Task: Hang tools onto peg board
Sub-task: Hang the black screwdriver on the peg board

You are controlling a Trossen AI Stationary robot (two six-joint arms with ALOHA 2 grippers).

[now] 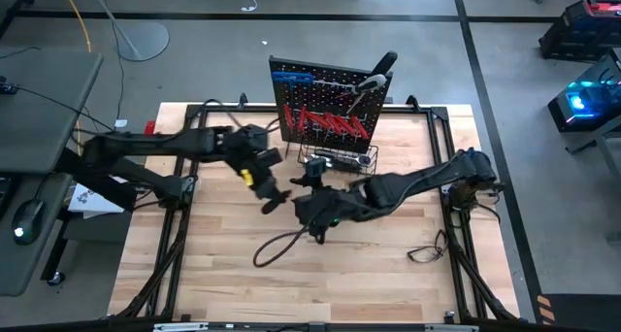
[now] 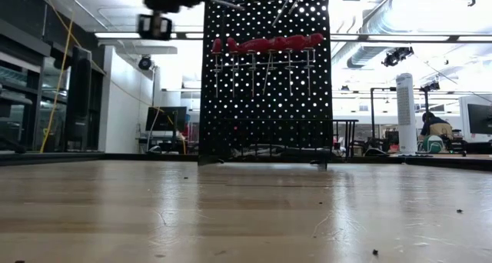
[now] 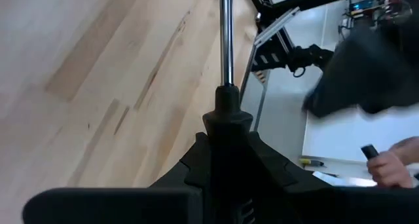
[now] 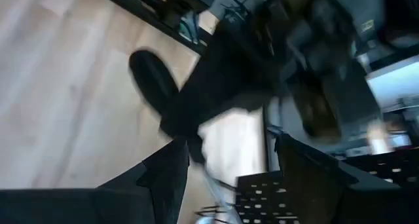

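Left gripper point(image 1: 273, 198) clamping a black-handled screwdriver point(image 3: 226, 47) at the table's centre, right gripper point(image 1: 312, 177) standing open and empty just beside it at 3 o'clock, peg board point(image 1: 325, 104) rising at 12 o'clock, red tools point(image 2: 265, 44) hanging on it, black cable point(image 1: 277, 247) looping at 6 o'clock.

Peg board point(image 1: 325, 104) stands upright at the rear centre of the worktop point(image 1: 223, 274). Screwdrivers point(image 2: 265, 44) hang in a row on its face. Left hand point(image 1: 267, 191) and right hand point(image 1: 312, 208) sit before it, near each other.
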